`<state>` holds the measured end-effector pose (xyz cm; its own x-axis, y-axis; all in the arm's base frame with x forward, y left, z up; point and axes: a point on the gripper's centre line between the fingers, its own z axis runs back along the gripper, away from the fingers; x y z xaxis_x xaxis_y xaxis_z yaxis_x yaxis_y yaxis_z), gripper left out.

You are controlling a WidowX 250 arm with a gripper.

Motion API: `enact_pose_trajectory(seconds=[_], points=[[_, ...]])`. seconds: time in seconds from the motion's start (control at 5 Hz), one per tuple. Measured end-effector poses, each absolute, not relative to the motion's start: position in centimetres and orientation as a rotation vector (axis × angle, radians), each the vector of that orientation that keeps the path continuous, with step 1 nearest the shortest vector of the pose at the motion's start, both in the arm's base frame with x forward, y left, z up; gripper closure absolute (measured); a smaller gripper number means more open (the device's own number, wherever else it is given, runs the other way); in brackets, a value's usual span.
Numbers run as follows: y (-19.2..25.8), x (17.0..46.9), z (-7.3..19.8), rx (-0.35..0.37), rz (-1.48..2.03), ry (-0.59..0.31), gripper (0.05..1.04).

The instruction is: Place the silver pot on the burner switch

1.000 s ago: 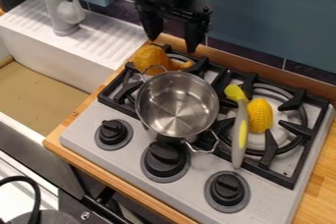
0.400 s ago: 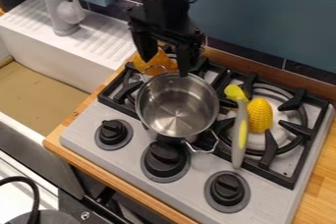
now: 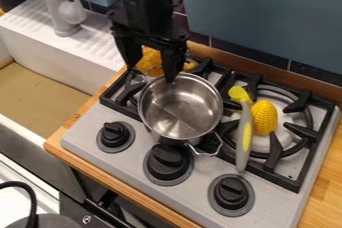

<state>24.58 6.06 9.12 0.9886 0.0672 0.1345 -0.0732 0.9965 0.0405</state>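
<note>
- See silver pot (image 3: pixel 180 107) just below and right of gripper (image 3: pixel 152 74), on left part of grate (image 3: pixel 120 108)
- Hangs open by the far handle (image 3: pixel 153 68), can't tell if touching
- Runs handle to handle toward right knob, so probably needs a small drop first

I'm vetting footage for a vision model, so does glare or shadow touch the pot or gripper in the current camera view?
Camera view: bright streaks and darker patches cross the silver pot's inside, likely reflections; the black gripper looks dark, with little shading.
</note>
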Motion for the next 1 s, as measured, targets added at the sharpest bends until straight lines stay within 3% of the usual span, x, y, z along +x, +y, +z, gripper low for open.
enact_pose_trajectory(seconds=[0.4,0.8,1.0], points=[[6.4,23.5,7.5,0.071,0.256,-0.129,0.084],[6.5,23.2,6.5,0.085,0.259,-0.018,0.088],[6.4,22.9,6.2,0.08,0.246,0.01,0.141]])
